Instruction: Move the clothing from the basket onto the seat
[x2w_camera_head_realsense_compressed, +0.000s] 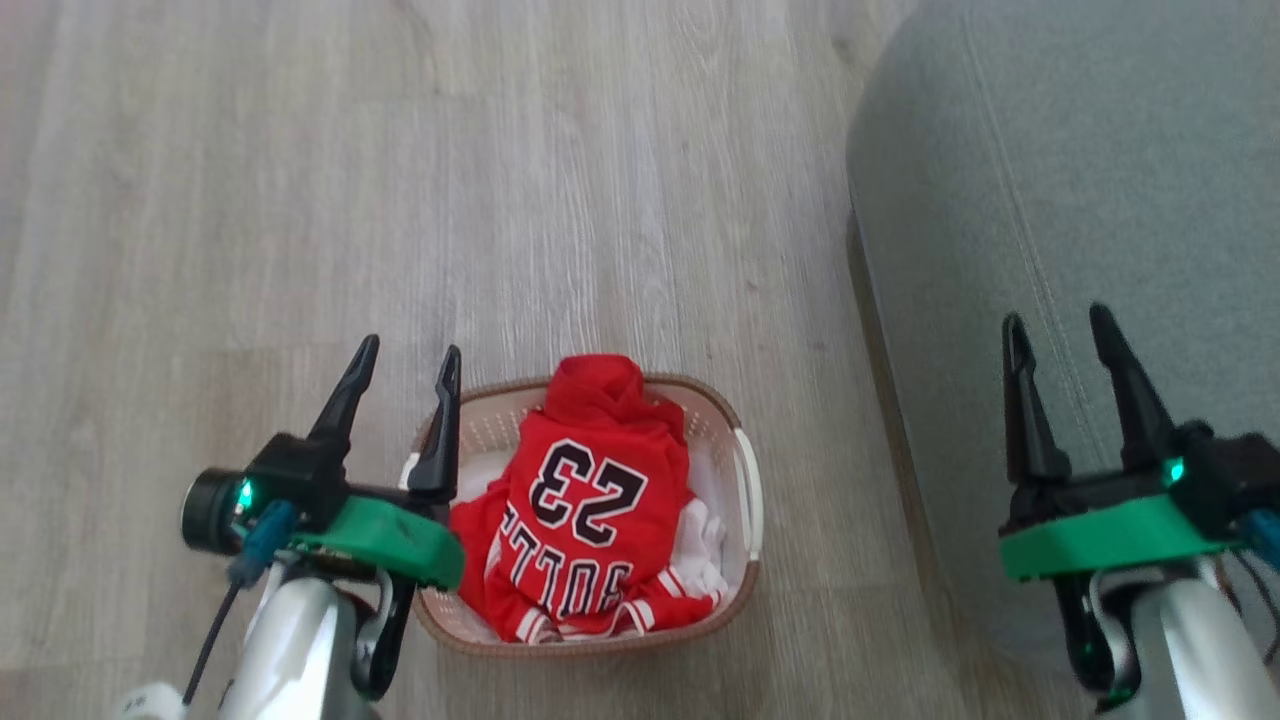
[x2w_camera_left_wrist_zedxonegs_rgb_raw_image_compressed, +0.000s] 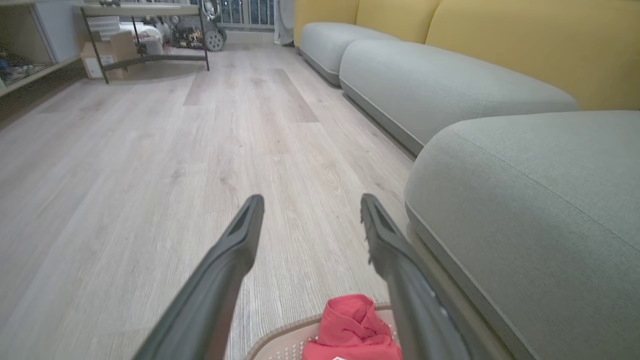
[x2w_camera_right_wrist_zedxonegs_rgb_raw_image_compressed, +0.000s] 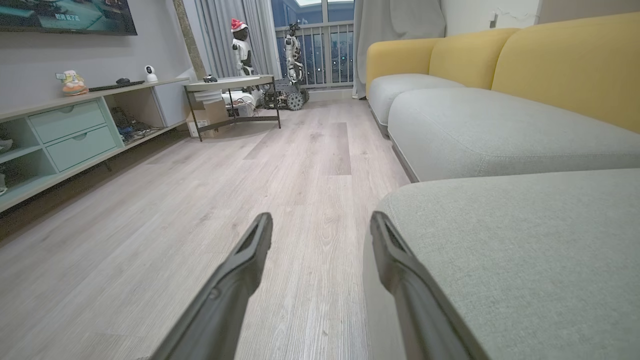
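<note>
The red jersey (x2w_camera_head_realsense_compressed: 585, 500) with black "23" lies piled in the cream basket (x2w_camera_head_realsense_compressed: 746, 500) on the floor, low in the head view, a second red piece with white bands (x2w_camera_head_realsense_compressed: 680, 600) under it. In the left wrist view a red fold (x2w_camera_left_wrist_zedxonegs_rgb_raw_image_compressed: 352, 327) pokes above the basket rim (x2w_camera_left_wrist_zedxonegs_rgb_raw_image_compressed: 280, 337). My left gripper (x2w_camera_head_realsense_compressed: 410, 358) (x2w_camera_left_wrist_zedxonegs_rgb_raw_image_compressed: 309, 202) hangs open over the basket's left edge, holding nothing. My right gripper (x2w_camera_head_realsense_compressed: 1060, 322) (x2w_camera_right_wrist_zedxonegs_rgb_raw_image_compressed: 321, 220) is open and empty above the grey-green seat (x2w_camera_head_realsense_compressed: 1050, 180) (x2w_camera_right_wrist_zedxonegs_rgb_raw_image_compressed: 525, 250) (x2w_camera_left_wrist_zedxonegs_rgb_raw_image_compressed: 540, 210) at its front edge.
Pale wood floor (x2w_camera_head_realsense_compressed: 400, 180) spreads to the left and ahead. More grey cushions with yellow backs (x2w_camera_right_wrist_zedxonegs_rgb_raw_image_compressed: 565, 65) run along the right. A low shelf unit (x2w_camera_right_wrist_zedxonegs_rgb_raw_image_compressed: 65, 135) and a small table (x2w_camera_right_wrist_zedxonegs_rgb_raw_image_compressed: 230, 85) stand far off.
</note>
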